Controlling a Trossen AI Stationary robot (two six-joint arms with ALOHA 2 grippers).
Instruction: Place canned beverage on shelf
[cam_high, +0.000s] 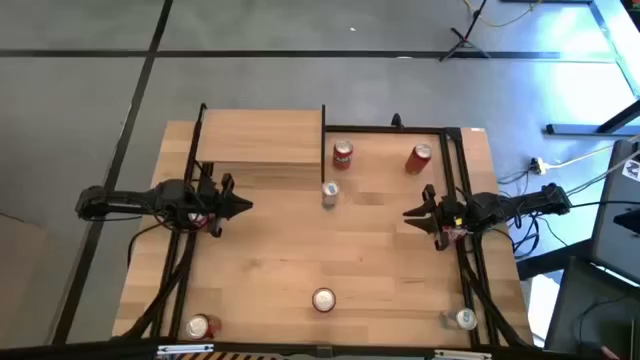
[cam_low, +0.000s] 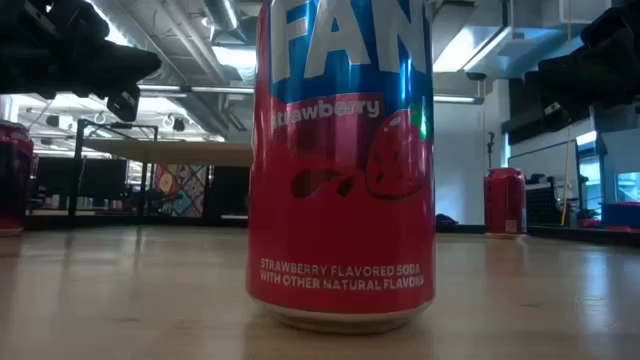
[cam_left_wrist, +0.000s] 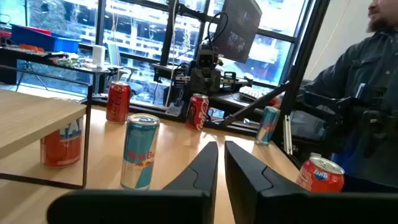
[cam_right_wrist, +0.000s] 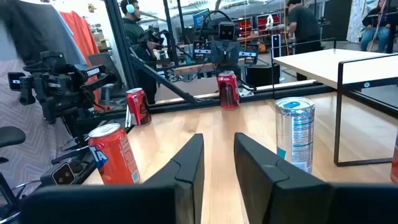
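The light-wood shelf (cam_high: 262, 138) stands on thin black posts at the table's far left. Several cans stand upright on the table. A silver-blue can (cam_high: 330, 193) is near the shelf's right corner, and two red cans (cam_high: 343, 153) (cam_high: 419, 157) are at the far side. A strawberry soda can (cam_high: 323, 299) stands near the front edge and fills the low view (cam_low: 340, 160). One red can (cam_left_wrist: 61, 144) stands just right of the shelf. My left gripper (cam_high: 245, 207) is shut and empty at the table's left. My right gripper (cam_high: 408, 213) is slightly open and empty at the right.
More cans stand at the front left corner (cam_high: 198, 326) and the front right corner (cam_high: 465, 318). Black frame bars run along the table's sides and far edge (cam_high: 400, 127). The table's middle between the grippers is bare wood but for the silver-blue can. People sit at desks beyond the table (cam_right_wrist: 134, 25).
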